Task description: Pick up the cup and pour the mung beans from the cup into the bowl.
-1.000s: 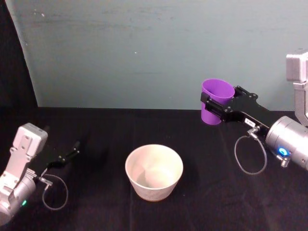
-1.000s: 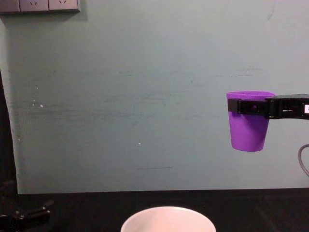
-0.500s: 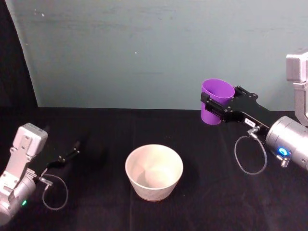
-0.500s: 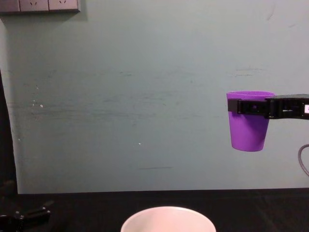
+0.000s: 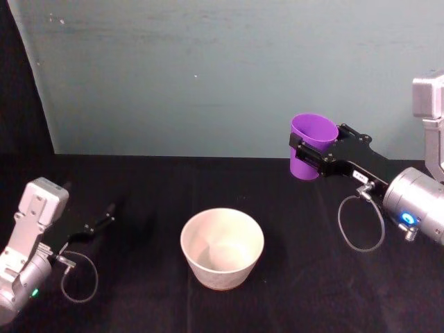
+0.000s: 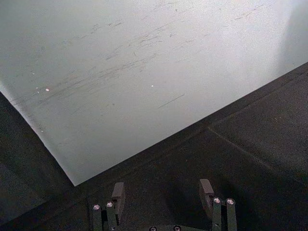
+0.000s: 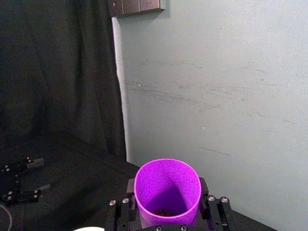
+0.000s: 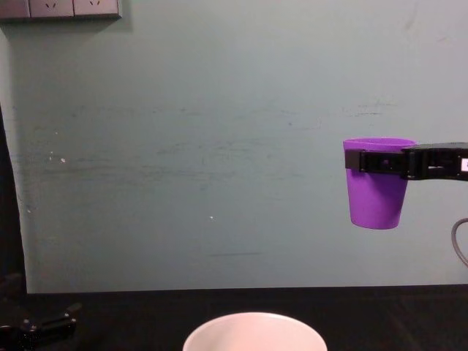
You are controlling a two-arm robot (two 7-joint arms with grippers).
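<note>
Cup (image 5: 310, 139) of bright-purple tapered plastic hangs upright, high and right of the wide pale round bowl (image 5: 222, 267), clamped in the right tool (image 5: 309, 154), likely level so its mung beans (image 7: 163, 211) don't spill. Left tool (image 5: 104, 220) idles, fingers apart, left of the bowl.

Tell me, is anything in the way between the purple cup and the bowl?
No, nothing visible is. The right hand holds the cup upright in the air, off to the right of the bowl. Only open air above the black table lies between them. The left hand rests far off on the left.
</note>
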